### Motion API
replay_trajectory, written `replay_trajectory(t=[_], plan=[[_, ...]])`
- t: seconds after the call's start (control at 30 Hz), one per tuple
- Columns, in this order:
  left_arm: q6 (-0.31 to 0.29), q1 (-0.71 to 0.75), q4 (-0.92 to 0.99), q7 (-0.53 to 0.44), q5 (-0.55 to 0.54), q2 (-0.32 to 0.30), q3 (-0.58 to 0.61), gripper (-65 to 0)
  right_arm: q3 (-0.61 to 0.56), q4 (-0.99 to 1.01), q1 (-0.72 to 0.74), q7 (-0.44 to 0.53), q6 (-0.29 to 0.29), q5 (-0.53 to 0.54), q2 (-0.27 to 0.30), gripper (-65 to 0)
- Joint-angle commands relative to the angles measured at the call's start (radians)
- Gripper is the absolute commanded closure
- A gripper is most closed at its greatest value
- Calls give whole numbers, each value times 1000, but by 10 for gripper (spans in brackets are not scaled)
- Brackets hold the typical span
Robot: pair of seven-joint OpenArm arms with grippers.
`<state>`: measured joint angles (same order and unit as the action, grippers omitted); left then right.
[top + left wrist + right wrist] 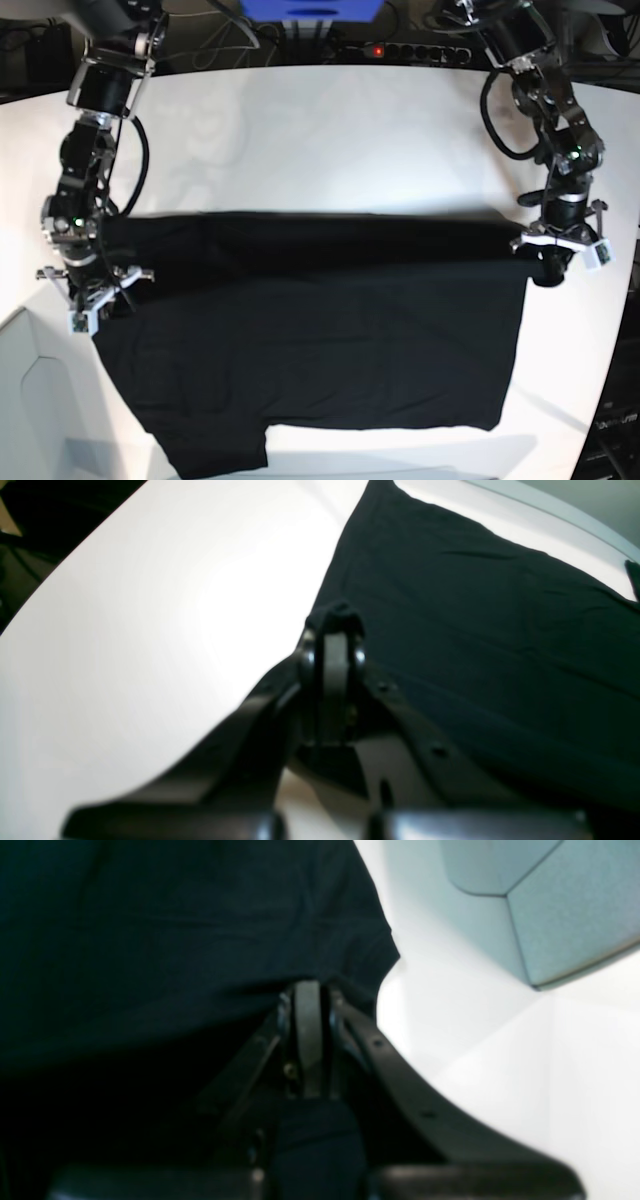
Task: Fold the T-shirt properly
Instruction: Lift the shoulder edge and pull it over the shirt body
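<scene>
The T-shirt (320, 330) lies spread over the middle of the white table (330, 140), plain black side up; no print and no tag can be seen. In the base view its top edge is a straight fold line that runs across the table from one arm to the other. Below this line the cloth is mostly flat, with some soft wrinkles. At the bottom of the T-shirt, toward the near edge of the table, the hem is not even: one part on the view's left hangs lower than the rest.

The left gripper (334, 625) is at the end of the fold line on the view's right side. Its jaws are closed together on a small bunch of the black cloth, which sticks out over the fingertips in the left wrist view. From this pinched corner the T-shirt (475, 630) stretches away over the table (150, 630).

The right gripper (307, 990) is at the other end of the fold line, on the view's left. Its jaws are also pressed together, and the edge of the T-shirt (175, 940) is caught between them; the cloth drapes over the fingers. Beside the T-shirt, on this side, a pale blue-green panel (550, 905) stands at the corner of the table.
</scene>
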<state>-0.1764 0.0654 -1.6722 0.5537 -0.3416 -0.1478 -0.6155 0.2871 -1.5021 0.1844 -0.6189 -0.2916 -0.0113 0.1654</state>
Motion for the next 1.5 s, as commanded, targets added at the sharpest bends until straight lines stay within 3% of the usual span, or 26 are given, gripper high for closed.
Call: replay_trajectory(t=[0.0,0.3,0.57,0.63,0.8,0.93,1.17,1.3,1.47], plan=[[4,-26,1,-27,-3,-14,-2,0,4,-10,33,21,2,4,9,0],[-1,-48,96,-33,-4,-13,-2,0,4,7,39,23,2,4,7,0],[4,-105,111,-25,-3,-16,-2,-6,4,7,36,20,1,4,7,-95],[5,-117,122,-11,-3,-16,-2,-51,4,7,36,17,1,4,6,-135],[5,-151,132,33,-3,-16,-7,-304,4,4,34,15,-1,4,10,-255],[5,-152,122,24,-4,-16,-7,-435,7,-1,33,15,-1,4,12,-288],[4,-85,97,19,-4,-16,-60,-455,11,-73,-39,23,-1,4,13,-289],[-4,-78,198,19,-9,-16,-137,-456,13,-147,-99,23,-1,4,7,-290],[-5,-88,307,18,-14,-32,-137,-455,13,-191,-162,23,-1,6,6,-291]])
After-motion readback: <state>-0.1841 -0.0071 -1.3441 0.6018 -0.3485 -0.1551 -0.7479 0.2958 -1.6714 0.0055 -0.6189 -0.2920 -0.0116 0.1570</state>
